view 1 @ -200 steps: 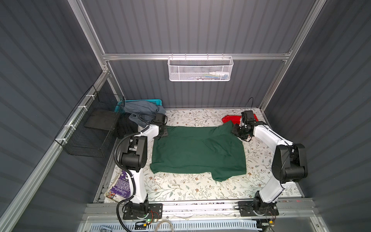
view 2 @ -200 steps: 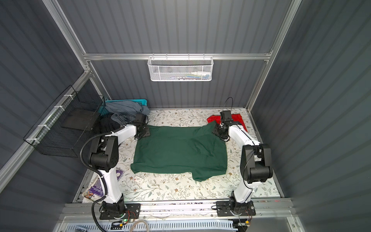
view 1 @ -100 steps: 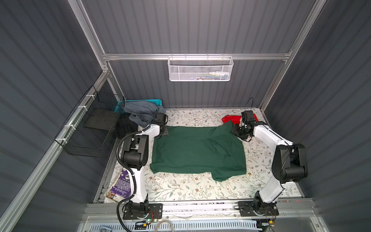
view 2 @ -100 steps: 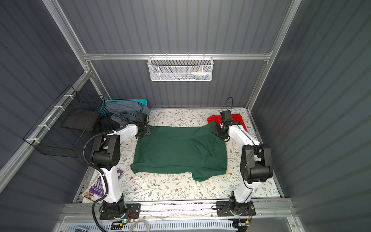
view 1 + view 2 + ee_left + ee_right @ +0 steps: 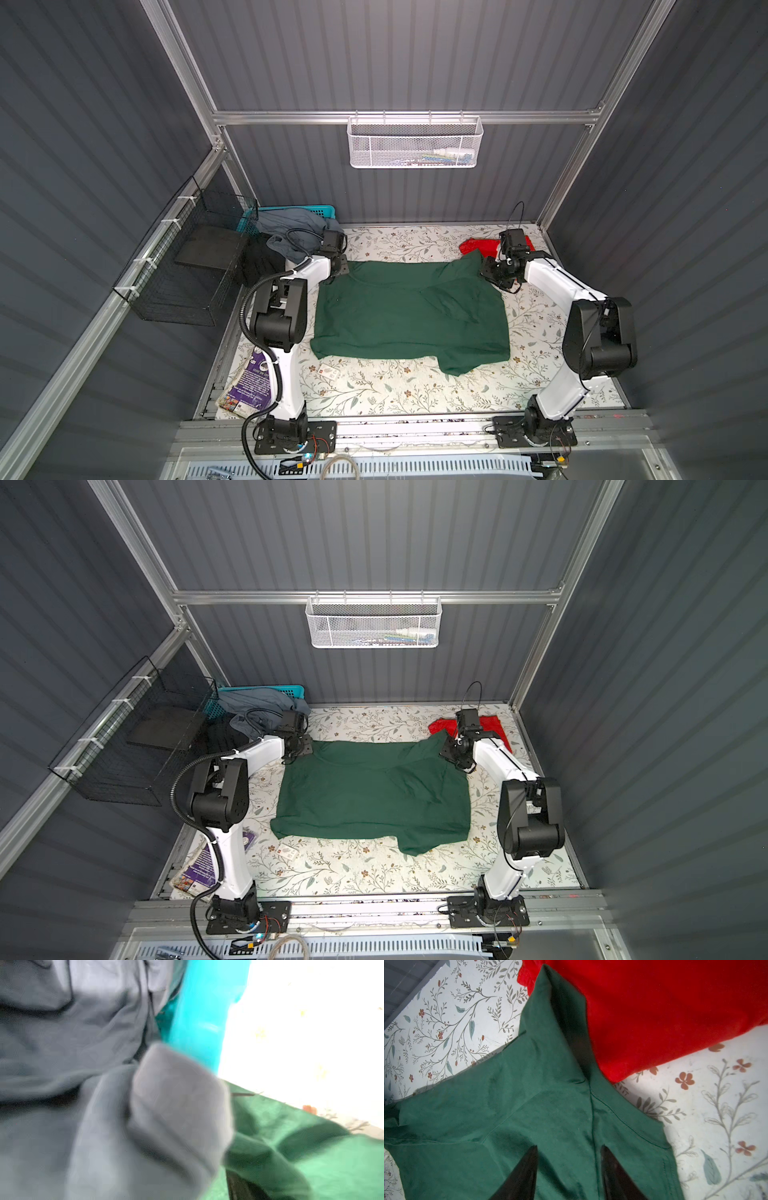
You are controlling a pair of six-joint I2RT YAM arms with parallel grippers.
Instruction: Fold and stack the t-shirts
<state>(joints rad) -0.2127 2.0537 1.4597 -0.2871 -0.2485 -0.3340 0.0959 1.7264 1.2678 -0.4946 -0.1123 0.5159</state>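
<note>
dark green t-shirt (image 5: 399,316) lies spread across the middle of the bench (image 5: 386,392), red t-shirt (image 5: 473,245) at the far right corner; both look like light, limp cotton, so I'd pinch seams or shoulder corners, not mid-panel. right gripper (image 5: 569,1148) hovers, jaws part open above the green shirt; left gripper (image 5: 340,266) reaches the far left corner, can't tell whether it's spread or pinching.

Large dark green cotton t-shirt (image 5: 374,796) lies spread on the floral-print bench (image 5: 353,870), reaching from the left gripper (image 5: 296,754) to the right gripper (image 5: 449,752), one far corner at each. Bright red cotton t-shirt (image 5: 492,729) lies just beyond the right gripper. Crumpled grey cloth (image 5: 257,706) sits beyond the left gripper.
</note>
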